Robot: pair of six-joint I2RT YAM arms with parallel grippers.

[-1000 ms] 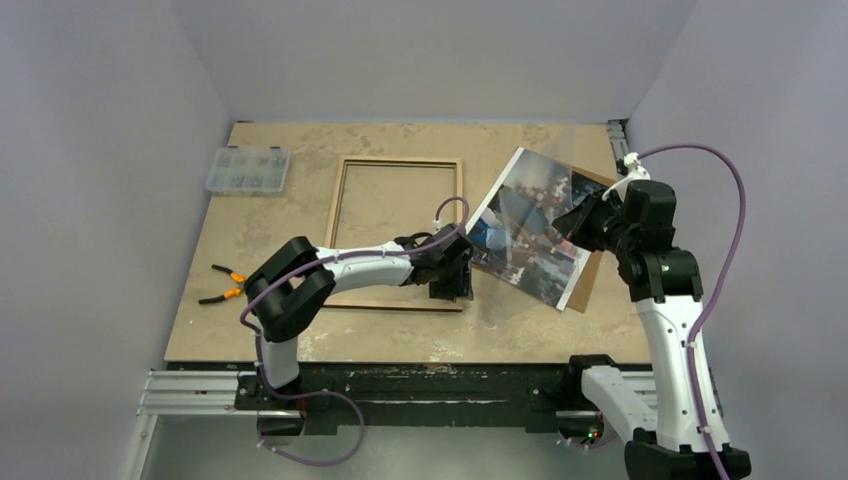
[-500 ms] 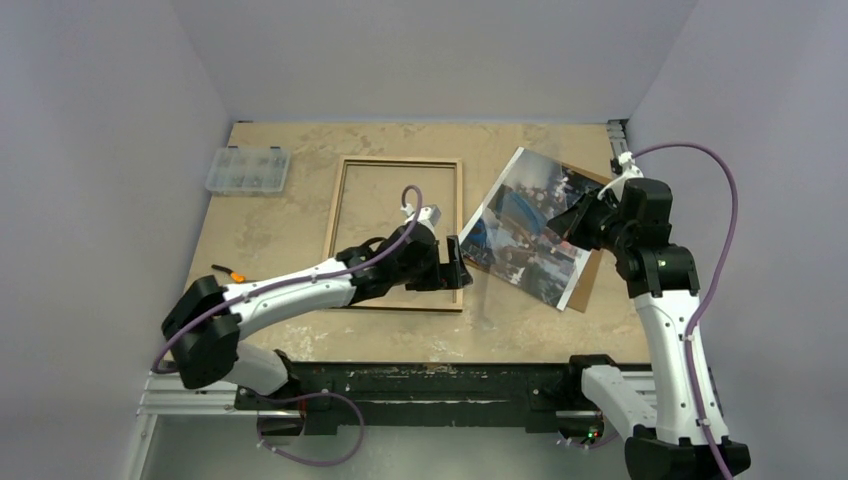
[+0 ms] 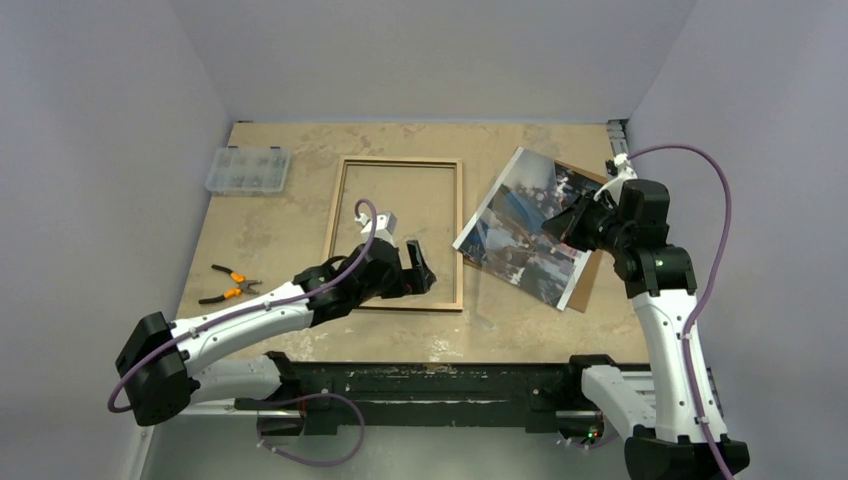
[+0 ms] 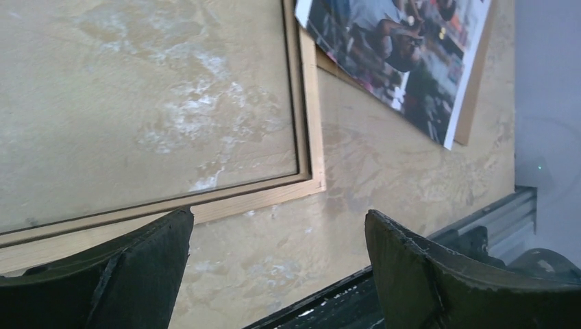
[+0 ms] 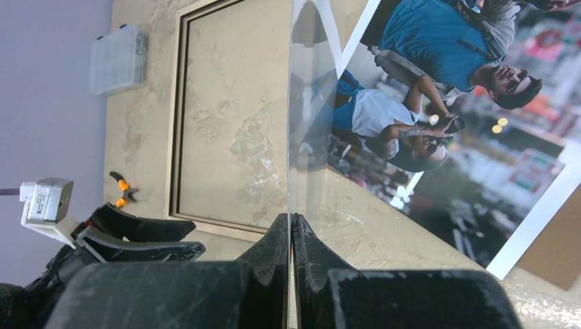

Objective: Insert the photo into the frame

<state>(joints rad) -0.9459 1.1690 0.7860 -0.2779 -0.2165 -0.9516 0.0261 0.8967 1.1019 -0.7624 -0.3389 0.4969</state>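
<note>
"Toward the right edge of the worktop (image 3: 520,325), what lies there?"

"The photo (image 3: 520,225), face up and skewed, on a brown backing board (image 3: 587,280) that shows past its far and right sides. It is outside the frame (image 3: 400,161), with its left corner reaching over the frame's right rail."

"And your right gripper (image 3: 562,224)?"

"Closed, above the photo's right part. My wrist view shows the fingertips pinched on the edge of a thin clear pane (image 5: 312,103). The pane stands up from them, and the photo and frame show through it."

"The left one?"

"My left gripper (image 3: 418,270) has its jaws spread wide and grips nothing. It hangs over the frame's near right part. The frame lies flat at the middle of the worktop, tan wood side up, with worktop showing inside it."

"Anything else?"

"A clear compartment box (image 3: 247,170) near the far left corner, and pliers (image 3: 228,283) with orange on the handles toward the left edge."
</note>
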